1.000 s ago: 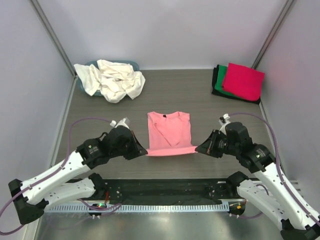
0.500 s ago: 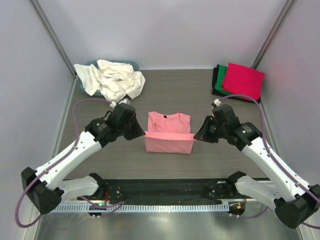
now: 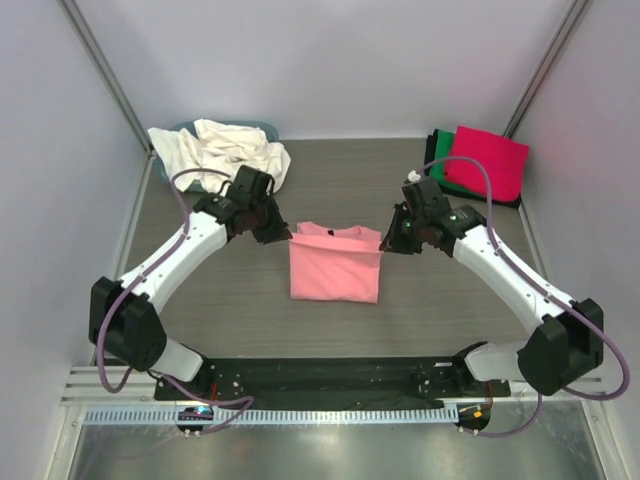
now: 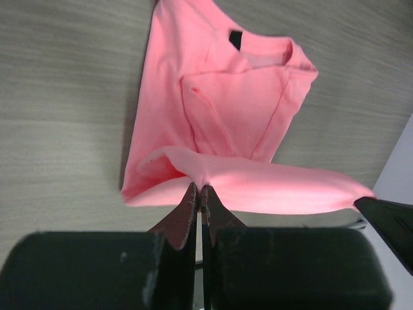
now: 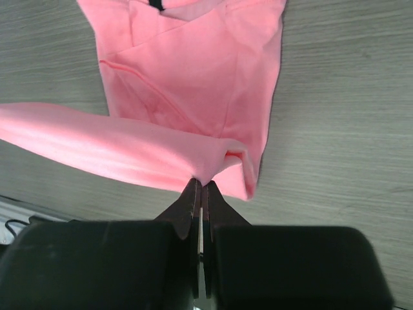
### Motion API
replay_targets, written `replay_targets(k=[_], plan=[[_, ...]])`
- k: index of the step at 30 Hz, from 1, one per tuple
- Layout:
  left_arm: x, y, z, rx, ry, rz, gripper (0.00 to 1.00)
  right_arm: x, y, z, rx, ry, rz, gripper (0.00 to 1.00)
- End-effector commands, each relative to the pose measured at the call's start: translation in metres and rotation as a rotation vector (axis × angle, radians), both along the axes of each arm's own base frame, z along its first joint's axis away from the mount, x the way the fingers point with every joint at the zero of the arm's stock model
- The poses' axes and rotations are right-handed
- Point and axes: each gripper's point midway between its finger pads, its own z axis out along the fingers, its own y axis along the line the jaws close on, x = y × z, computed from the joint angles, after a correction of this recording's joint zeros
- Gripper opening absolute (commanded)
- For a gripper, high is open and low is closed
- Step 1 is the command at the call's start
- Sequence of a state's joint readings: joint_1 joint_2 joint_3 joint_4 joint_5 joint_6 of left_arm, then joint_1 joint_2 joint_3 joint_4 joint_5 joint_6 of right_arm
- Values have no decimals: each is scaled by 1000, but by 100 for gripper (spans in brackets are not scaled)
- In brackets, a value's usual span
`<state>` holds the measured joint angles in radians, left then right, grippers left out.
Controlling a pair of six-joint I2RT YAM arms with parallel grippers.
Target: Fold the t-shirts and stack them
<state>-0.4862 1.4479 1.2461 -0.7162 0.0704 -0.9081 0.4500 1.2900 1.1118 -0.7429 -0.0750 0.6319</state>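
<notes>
I hold the pink t-shirt (image 3: 335, 270) at the centre of the bench (image 3: 200, 310) by its lifted hem (image 4: 277, 188). The left fingers (image 4: 184, 218) are closed tight on its 9 o'clock corner and the right fingers (image 5: 188, 205) on its 3 o'clock corner. Gripping both corners stretches the hem level, so I judge the fold will land square toward the collar (image 4: 271, 57) at 12 o'clock. The folded stack (image 3: 485, 162) lies at 1 o'clock and the cream t-shirts (image 3: 235, 160) lie at 11 o'clock.
</notes>
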Motion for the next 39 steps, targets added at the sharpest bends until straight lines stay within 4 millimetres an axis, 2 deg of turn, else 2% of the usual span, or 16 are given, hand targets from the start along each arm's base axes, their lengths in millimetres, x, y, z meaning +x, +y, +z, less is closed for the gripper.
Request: replay_targets(k=[1,10,19,22,24,26,27,28,30,31,32,33,34,35,36,39], plan=[[36,-5,12,-16,-58,-21,0,33,-4,15,-29,-92,-6,1],[94,-9,2,-10,-25,-21,0,83,-9,-3,-41,-64,-18,1],[138,-16,-36,5,38,-21,1,113,-7,-28,-31,-15,-16,1],[157,-22,-48,-9,67,-40,19,125,-6,-39,-26,13,-34,3],[171,-28,-49,-32,70,-69,47,136,-8,-42,-26,21,-62,40],[186,-36,-45,-38,89,-103,54,143,-15,-40,-56,24,-104,74],[189,-37,-37,-35,90,-112,56,146,-17,-31,-66,20,-121,80],[188,-37,-14,-35,75,-127,57,147,-17,-23,-63,7,-130,82],[181,-38,3,-24,55,-135,56,142,-11,2,-38,-49,-119,83],[175,-33,-5,-1,61,-130,56,139,-8,12,-28,-73,-111,83],[165,-30,24,-13,-2,-129,57,133,-1,17,-17,-84,-91,82],[157,-29,31,-20,-19,-127,57,120,10,13,-6,-72,-57,82],[145,-24,7,-12,16,-119,57,111,19,23,21,-99,-34,81],[132,-21,29,-29,-26,-111,57,102,30,22,52,-89,-11,80],[117,-15,6,-20,21,-105,56,85,47,9,67,-70,33,78],[82,-13,-10,-39,46,-106,54,55,73,-14,157,-23,91,67]])
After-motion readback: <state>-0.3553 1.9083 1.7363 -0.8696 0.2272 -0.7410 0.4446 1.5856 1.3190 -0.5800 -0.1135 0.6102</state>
